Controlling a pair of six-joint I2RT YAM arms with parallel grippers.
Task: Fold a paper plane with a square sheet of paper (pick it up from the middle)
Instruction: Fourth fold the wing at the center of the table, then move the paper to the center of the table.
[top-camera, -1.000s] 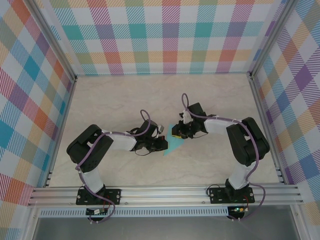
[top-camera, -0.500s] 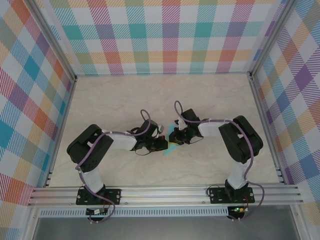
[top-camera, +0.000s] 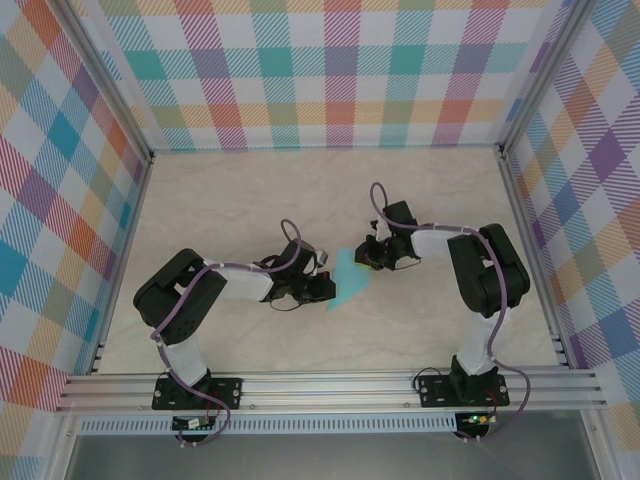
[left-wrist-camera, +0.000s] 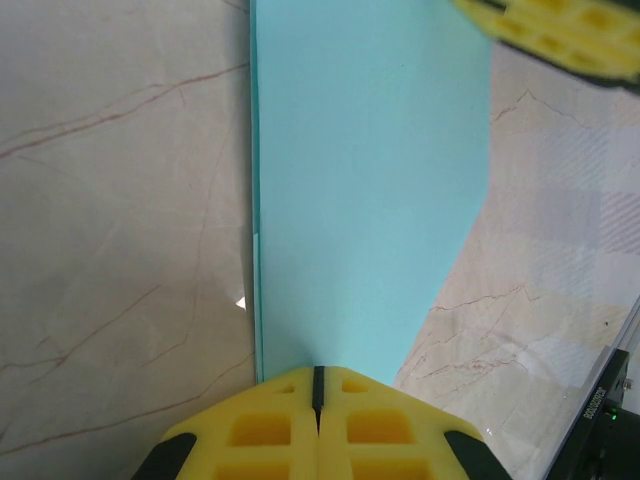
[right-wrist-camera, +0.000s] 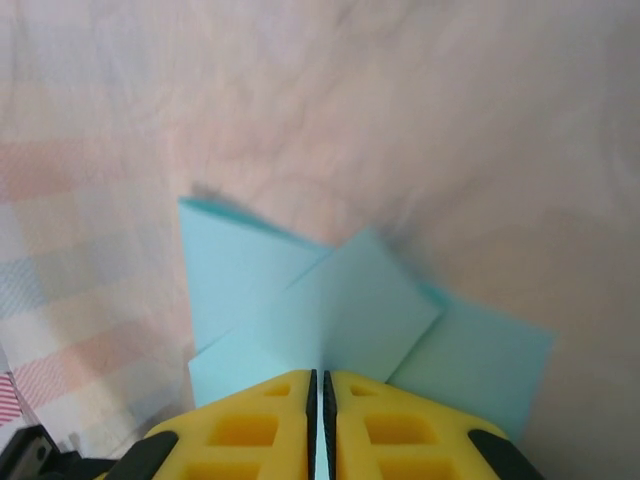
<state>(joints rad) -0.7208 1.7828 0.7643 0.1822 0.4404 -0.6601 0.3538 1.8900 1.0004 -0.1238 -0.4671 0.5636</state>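
We grip the plane (top-camera: 349, 282) at one end.
Our left tool (left-wrist-camera: 318, 382) alone pinches it tight.

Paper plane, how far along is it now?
Done: the paper plane already carries folds, with overlapping flaps showing at the right wrist. In hand: only the left gripper pinches one end. Left: it looks broad, not yet a narrow dart, so probably more folds.

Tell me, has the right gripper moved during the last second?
Yes. The right gripper has shifted slightly toward the right wall and away from the near rail.
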